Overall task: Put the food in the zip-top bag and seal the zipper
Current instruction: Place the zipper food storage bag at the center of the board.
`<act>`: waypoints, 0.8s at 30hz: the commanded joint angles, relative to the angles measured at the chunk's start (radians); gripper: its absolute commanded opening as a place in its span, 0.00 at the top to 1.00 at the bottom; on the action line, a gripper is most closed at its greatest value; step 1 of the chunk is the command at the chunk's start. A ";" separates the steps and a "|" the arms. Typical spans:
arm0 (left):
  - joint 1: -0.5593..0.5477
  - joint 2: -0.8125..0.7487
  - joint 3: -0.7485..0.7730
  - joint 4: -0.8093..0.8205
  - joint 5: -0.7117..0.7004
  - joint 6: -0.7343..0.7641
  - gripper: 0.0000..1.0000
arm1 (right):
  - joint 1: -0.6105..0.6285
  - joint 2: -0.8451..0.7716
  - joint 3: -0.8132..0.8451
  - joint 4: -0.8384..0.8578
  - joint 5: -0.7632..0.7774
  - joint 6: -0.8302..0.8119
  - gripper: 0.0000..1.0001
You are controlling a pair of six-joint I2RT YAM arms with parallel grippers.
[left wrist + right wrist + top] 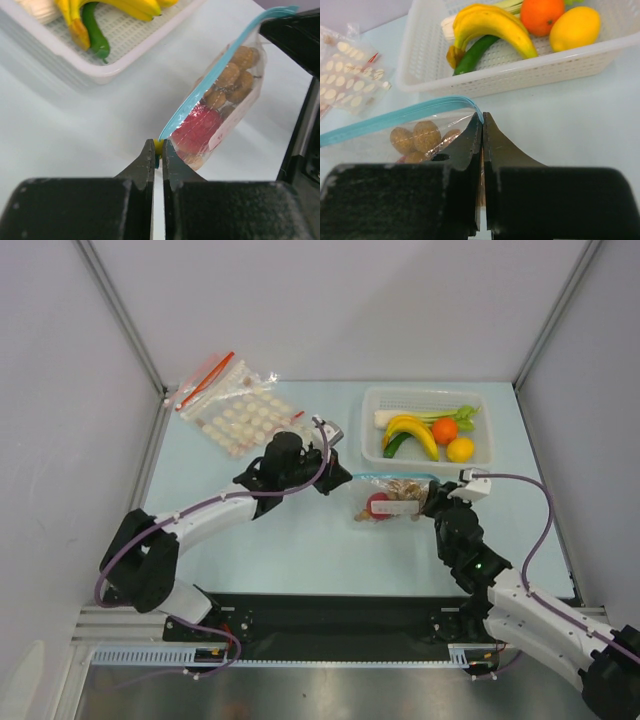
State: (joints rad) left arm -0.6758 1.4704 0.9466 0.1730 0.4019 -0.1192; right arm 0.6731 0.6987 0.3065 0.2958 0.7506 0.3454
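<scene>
The zip-top bag hangs over the table's middle, between my two grippers. Through its clear wall I see the food inside: tan-brown round fruits and one red fruit. The blue-teal zipper runs along the bag's upper edge. My left gripper is shut on a small yellow tab at the zipper's near end, at the bag's left side. My right gripper is shut on the bag's opposite corner, where the zipper ends, and holds that edge up off the table.
Behind the bag stands a white basket holding bananas, an orange, a lemon and green vegetables. One other clear bag, with white discs and a red strip, lies at the back left.
</scene>
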 commanded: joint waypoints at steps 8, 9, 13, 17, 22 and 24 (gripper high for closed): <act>0.108 0.036 -0.034 0.141 -0.046 -0.108 0.51 | -0.056 0.094 0.039 0.146 -0.071 0.057 0.29; 0.107 -0.014 -0.064 0.204 -0.058 -0.115 0.45 | -0.058 0.073 0.039 0.140 -0.073 0.056 0.26; 0.107 -0.192 -0.198 0.290 -0.147 -0.138 0.21 | -0.058 -0.008 0.042 0.066 -0.063 0.055 0.14; 0.107 -0.350 -0.291 0.278 -0.280 -0.174 0.00 | -0.060 -0.082 0.069 -0.065 0.045 0.193 0.10; 0.107 -0.577 -0.425 0.302 -0.509 -0.253 0.00 | -0.060 -0.117 0.170 -0.247 0.093 0.270 0.00; 0.107 -0.685 -0.512 0.342 -0.580 -0.312 0.00 | -0.060 -0.128 0.180 -0.288 0.125 0.286 0.00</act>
State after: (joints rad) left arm -0.5678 0.8879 0.5209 0.4408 0.0078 -0.3332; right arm 0.6159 0.5880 0.4290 0.1165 0.7780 0.5480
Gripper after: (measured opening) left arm 0.996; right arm 0.993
